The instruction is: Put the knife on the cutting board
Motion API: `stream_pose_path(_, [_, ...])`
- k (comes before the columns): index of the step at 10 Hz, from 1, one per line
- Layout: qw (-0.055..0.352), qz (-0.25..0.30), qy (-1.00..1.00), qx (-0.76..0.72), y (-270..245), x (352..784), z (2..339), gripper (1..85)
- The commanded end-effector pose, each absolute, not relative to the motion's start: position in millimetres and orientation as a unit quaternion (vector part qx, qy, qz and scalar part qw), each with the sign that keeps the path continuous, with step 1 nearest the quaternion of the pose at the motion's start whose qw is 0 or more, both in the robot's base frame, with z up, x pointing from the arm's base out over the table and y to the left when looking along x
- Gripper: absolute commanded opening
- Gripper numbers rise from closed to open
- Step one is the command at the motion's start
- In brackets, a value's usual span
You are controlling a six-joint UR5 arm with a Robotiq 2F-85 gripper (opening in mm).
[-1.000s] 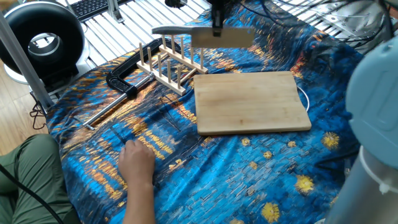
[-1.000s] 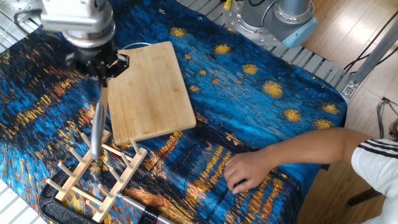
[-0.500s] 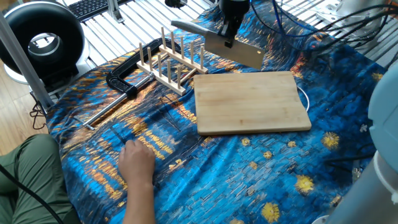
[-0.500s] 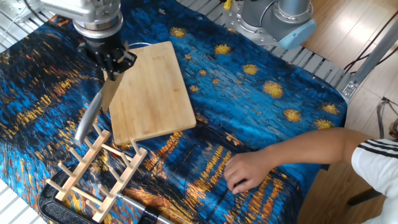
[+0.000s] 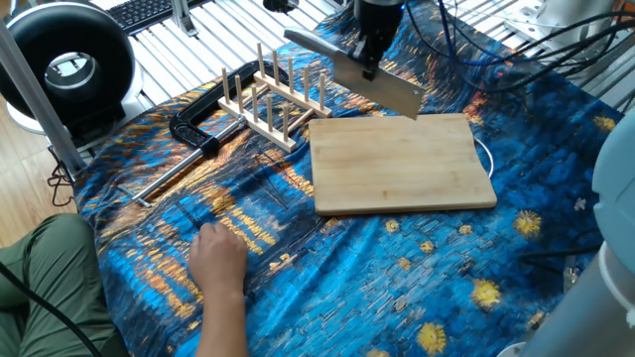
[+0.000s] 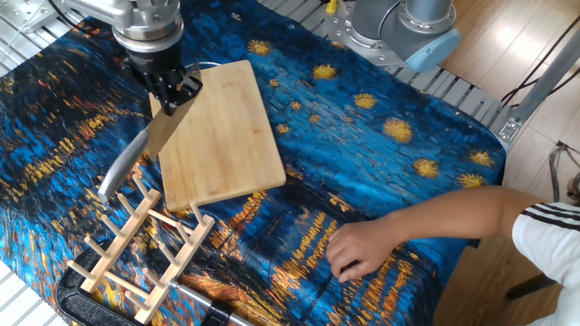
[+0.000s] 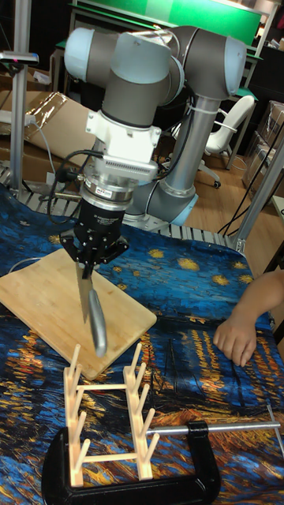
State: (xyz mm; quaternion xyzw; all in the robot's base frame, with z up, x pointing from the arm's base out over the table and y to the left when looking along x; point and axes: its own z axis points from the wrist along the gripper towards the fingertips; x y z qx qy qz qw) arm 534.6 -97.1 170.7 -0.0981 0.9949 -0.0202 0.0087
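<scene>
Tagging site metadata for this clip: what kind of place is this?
Most likely a robotics lab or workshop. A UR5 arm, its gripper holding a knife, works over a cloth-draped table on a roller-conveyor frame. Cables, a keyboard, and a green screen surround it.

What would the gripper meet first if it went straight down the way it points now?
Probably the cutting board: the gripper, shut on the knife, hangs over its edge, so the tilted blade would likely touch first. Depth is unclear.

Robotics lab, UR5 arm (image 7: 150, 71), conveyor rollers (image 5: 213, 45)
</scene>
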Motion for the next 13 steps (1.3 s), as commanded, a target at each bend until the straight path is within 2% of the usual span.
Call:
stream_pose_path(1, [0.015, -0.018, 0.996, -0.082, -127, 496, 162, 1.0])
stream_pose_path(4, [0.060, -0.021, 0.994, -0.084, -158, 505, 132, 1.0])
stream_pose_path(9, [0.083, 0.006, 0.993, -0.084, -162, 512, 102, 1.0])
stream_pose_path(11, [0.086, 0.004, 0.993, -0.086, -162, 515, 101, 1.0])
stream_pose_path(13, [0.060, -0.004, 0.995, -0.082, -168, 502, 99, 1.0])
